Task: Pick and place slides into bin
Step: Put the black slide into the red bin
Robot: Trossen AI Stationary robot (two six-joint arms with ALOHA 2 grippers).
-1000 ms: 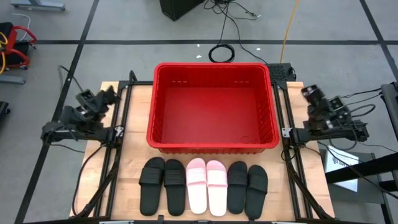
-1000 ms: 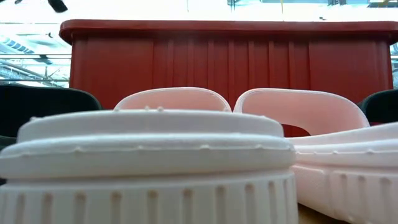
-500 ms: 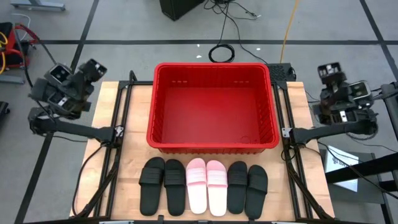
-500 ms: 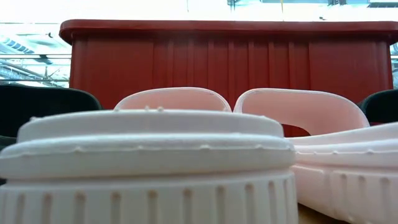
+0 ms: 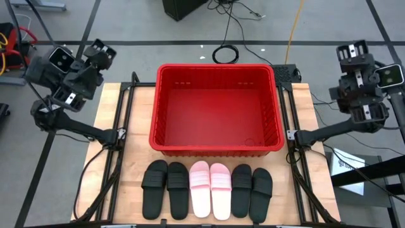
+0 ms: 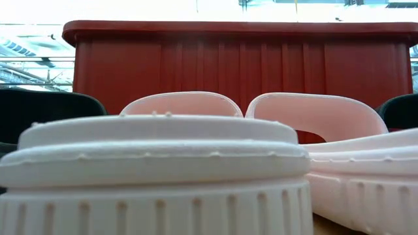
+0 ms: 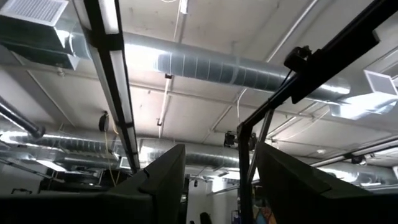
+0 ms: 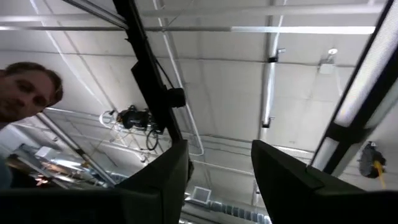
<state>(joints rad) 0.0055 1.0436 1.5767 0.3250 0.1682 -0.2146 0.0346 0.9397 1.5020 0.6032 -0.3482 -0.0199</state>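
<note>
Both arms have swung up and outward since a moment ago, their wrists now tipped toward the ceiling, while nothing on the table has shifted. The left gripper [image 5: 100, 50] sits raised off the table's far left corner, and the right gripper [image 5: 352, 52] is raised beyond the far right corner, both well apart from the footwear. In the left wrist view its two dark fingers [image 7: 158, 180] stand apart with a clear gap and hold nothing, ducts and light strips showing between them; the right gripper's fingers [image 8: 163, 171] are likewise spread and empty against the ceiling, with part of a person [image 8: 22, 87] at the edge of that view. The red bin [image 5: 216, 147] stands in the middle of the table, toward its far side. The six slides lie in a tidy row side by side on the bare wood just in front of the bin's near wall: a black pair [image 5: 166, 188] on the left, the pink pair [image 5: 210, 189] in the centre, and another black pair [image 5: 252, 191] on the right. From table height a pink sole [image 6: 157, 176] fills the foreground, with the bin's ribbed wall [image 6: 241, 65] behind it.
</note>
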